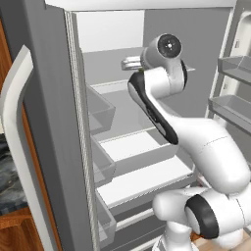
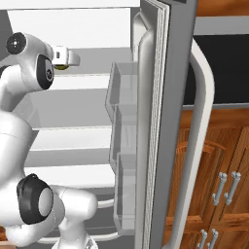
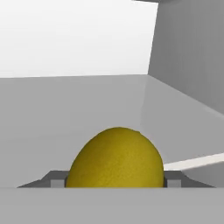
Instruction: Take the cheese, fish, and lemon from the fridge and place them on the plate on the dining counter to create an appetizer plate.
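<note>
The fridge (image 1: 49,98) stands open with its white shelves bare, and my arm reaches into an upper shelf. The lemon (image 3: 116,157), yellow and rounded, sits between my two fingertips above the grey shelf floor. My gripper (image 3: 114,183) is shut on it, with a fingertip pressed against each side. From the right base view the gripper (image 2: 65,57) points into the fridge with a sliver of the lemon (image 2: 61,67) under it. The left base view shows the gripper (image 1: 131,62) behind the wrist. The cheese, fish and plate are out of view.
Clear door bins (image 2: 119,126) line the right door (image 2: 160,97), and more bins (image 1: 100,110) hang on the left door. Grey fridge walls close in on the shelf. A dark marbled stone top (image 1: 7,166) shows at far left; wood cabinets (image 2: 214,185) stand at right.
</note>
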Controlling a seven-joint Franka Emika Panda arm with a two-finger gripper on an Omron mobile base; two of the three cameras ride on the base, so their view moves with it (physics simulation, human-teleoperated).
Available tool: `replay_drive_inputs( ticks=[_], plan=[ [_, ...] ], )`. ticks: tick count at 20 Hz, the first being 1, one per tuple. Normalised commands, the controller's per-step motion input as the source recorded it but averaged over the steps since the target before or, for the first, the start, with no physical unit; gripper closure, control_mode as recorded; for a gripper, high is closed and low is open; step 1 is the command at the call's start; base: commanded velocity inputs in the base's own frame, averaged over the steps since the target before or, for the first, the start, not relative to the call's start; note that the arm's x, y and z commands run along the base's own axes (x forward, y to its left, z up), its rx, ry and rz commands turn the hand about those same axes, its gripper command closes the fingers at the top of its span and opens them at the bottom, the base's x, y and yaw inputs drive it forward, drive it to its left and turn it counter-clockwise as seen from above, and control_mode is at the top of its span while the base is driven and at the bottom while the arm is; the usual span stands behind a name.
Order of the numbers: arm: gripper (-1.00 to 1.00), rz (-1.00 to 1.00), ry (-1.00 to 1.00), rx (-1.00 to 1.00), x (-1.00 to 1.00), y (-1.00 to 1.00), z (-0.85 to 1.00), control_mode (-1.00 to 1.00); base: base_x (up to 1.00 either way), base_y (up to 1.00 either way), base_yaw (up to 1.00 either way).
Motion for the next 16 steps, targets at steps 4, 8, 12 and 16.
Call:
replay_drive_inputs(
  ticks=[4, 8, 12, 16],
  plan=[
    [1.00, 0.00, 0.01, 0.07, -1.00, -0.13, 0.41, -1.00, 0.00, 0.00, 0.00],
    [1.00, 0.00, 0.07, 0.03, -1.00, -0.17, 0.07, -1.00, 0.00, 0.00, 0.00],
    [1.00, 0.00, 0.25, 0.00, -1.00, -0.23, -0.08, -1.00, 0.00, 0.00, 0.00],
    [1.00, 0.00, 0.36, 0.00, -1.00, -0.20, -0.20, -1.00, 0.00, 0.00, 0.00]
  ],
)
